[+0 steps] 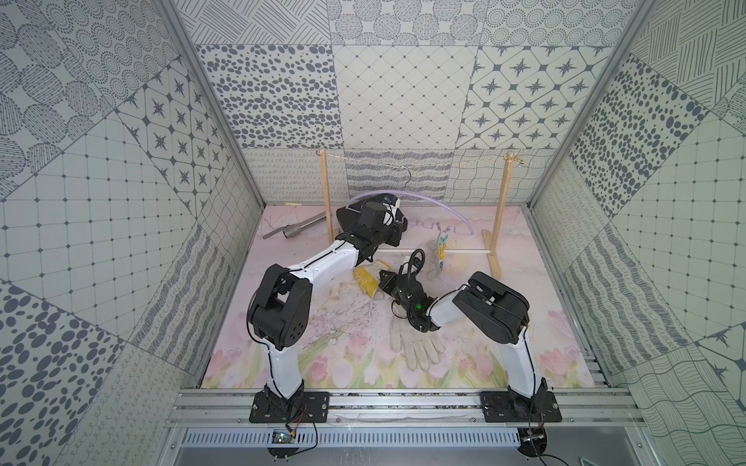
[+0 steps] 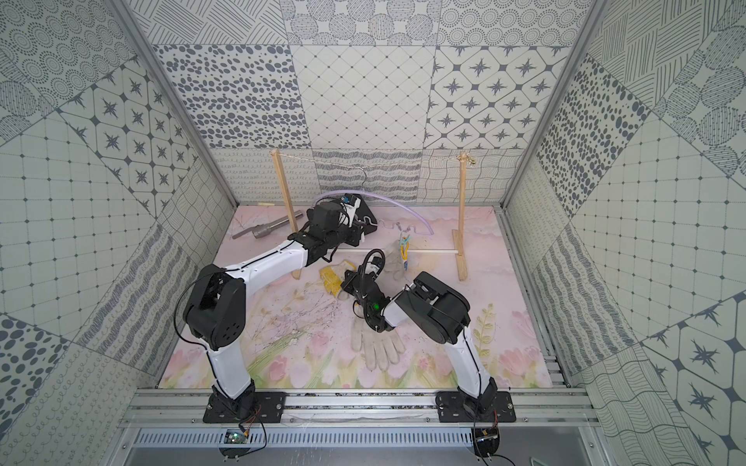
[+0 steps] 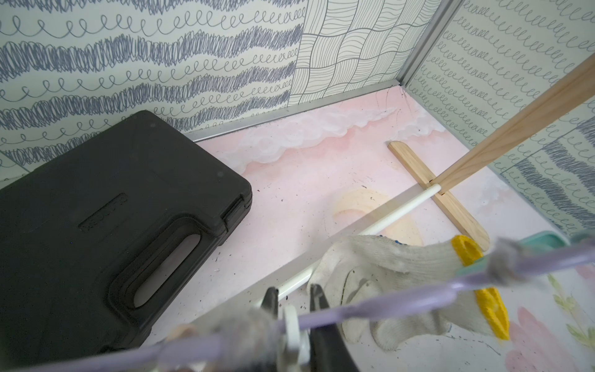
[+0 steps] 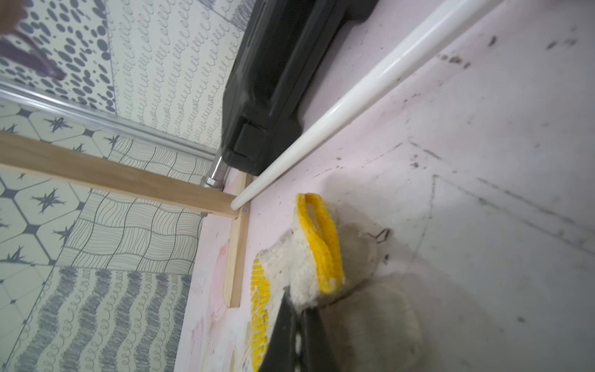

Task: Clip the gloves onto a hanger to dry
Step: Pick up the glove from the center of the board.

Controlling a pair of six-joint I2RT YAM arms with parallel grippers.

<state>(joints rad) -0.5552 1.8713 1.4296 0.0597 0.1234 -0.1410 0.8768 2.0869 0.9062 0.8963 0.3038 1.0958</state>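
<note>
The pale lilac hanger (image 1: 428,201) hangs by its wire hook from the string at the back. My left gripper (image 3: 293,302) is shut on a white clip on the hanger's lower bar (image 3: 402,306). One off-white glove (image 1: 435,262) (image 3: 386,257) dangles by its yellow cuff from a teal clip on that bar. My right gripper (image 4: 299,309) is shut on the knit edge of a second glove (image 4: 306,257) with a yellow cuff and yellow dots, lying on the mat in both top views (image 1: 365,280) (image 2: 332,279). A third plain glove (image 1: 415,347) lies flat near the right arm's base.
A black plastic case (image 3: 112,209) lies at the back under the left arm. Two wooden posts (image 1: 329,193) (image 1: 502,218) carry the string, with a white rod (image 1: 464,251) joining their feet. A grey metal tube (image 1: 294,228) lies at the back left.
</note>
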